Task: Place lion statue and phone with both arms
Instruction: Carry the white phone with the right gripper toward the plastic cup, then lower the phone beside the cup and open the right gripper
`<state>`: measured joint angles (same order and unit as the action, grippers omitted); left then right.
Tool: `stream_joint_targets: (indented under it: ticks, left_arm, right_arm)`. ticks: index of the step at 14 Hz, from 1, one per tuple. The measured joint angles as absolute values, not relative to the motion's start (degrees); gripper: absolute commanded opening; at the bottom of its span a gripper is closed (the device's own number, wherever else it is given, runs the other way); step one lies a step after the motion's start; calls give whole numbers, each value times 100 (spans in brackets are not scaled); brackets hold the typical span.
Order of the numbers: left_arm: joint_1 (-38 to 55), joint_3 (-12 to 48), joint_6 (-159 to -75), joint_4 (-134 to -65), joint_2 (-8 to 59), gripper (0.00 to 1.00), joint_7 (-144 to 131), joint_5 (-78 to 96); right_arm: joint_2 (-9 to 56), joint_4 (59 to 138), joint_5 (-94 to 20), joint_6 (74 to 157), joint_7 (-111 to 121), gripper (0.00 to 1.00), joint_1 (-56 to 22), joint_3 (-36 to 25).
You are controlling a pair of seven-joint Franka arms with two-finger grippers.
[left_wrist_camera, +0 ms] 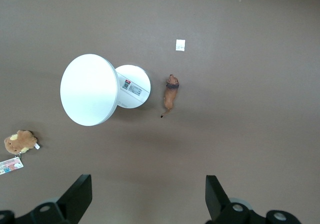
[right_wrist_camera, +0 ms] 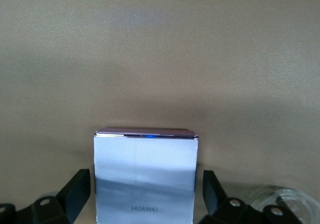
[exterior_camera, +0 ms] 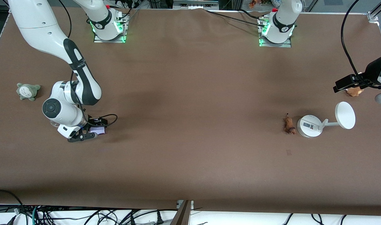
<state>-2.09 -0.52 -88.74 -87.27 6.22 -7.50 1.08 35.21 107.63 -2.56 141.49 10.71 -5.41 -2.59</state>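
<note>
Low on the worktop (exterior_camera: 190, 140), right gripper (exterior_camera: 88, 133) jaws straddle the phone (right_wrist_camera: 145, 176), opening to let go; left gripper (left_wrist_camera: 147, 204) hangs wide open above the lion statue (left_wrist_camera: 171, 95).

Even overhead light, soft shadows

Brown table (exterior_camera: 190, 125). On it: phone (exterior_camera: 98, 130) toward the right arm's end; grey plush (exterior_camera: 27, 91) at its 10 o'clock. Left arm's end: lion statue (exterior_camera: 289, 124) beside white stand (exterior_camera: 309, 125); brown plush (exterior_camera: 354, 91) at stand's 1 o'clock.
</note>
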Motion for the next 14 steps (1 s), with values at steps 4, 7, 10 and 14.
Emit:
stream_joint_targets:
  ticks: [4,7,10,14]
  left_arm:
    - [-209,-52,-8874,-8720,623,100,-750,108]
    - [-209,-52,-8874,-8719,626,100,-750,108]
    - [-209,-53,-8874,-8717,627,100,-750,108]
    - [-209,-53,-8874,-8716,628,100,-750,108]
  right_arm:
    - [3410,10726,-256,14131,1071,99,-541,-259]
    - [3051,10682,-256,13654,1071,99,-541,-257]
    - [2469,10458,-256,12488,1007,99,-540,-257]
    - [1857,9461,-256,10174,686,99,-542,-244]
